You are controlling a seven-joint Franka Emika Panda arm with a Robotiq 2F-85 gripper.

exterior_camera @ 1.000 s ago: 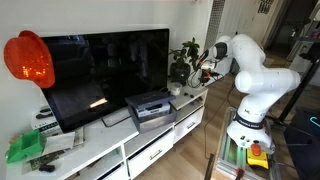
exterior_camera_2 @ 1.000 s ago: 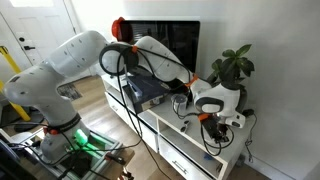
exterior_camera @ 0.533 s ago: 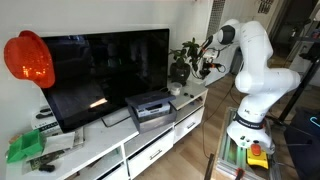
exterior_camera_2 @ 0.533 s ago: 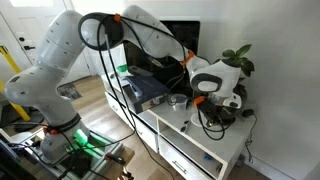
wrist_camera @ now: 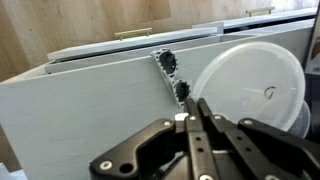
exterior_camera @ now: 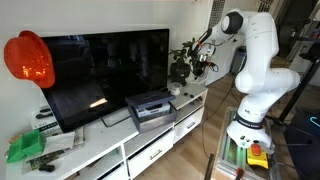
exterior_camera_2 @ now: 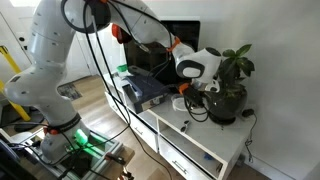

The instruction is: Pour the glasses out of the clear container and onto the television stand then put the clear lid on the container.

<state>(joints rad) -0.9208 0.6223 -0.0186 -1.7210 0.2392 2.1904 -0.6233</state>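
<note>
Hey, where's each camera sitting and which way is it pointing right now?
An exterior view: beyond the television stand end opposite the plant, facing along it; arm at right.
An exterior view: near the plant end, facing back; arm at left.
Wrist view: behind the shut fingers, facing a clear round piece.
Both exterior views share plant, stand, television.

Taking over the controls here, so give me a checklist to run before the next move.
1. Gripper free to grasp: not ok; jaws shut, nothing seen between them.
2. Clear round piece in sight: ok, right of the gripper in the wrist view; lid or container, cannot tell.
3. Pour onto the television stand done: cannot tell; a small dark item shows on white, too unclear to name.
4. Clearance from the plant: cannot tell; the gripper hangs close in both exterior views.
5. Grey-black device out of the way: ok, apart toward the television.
</note>
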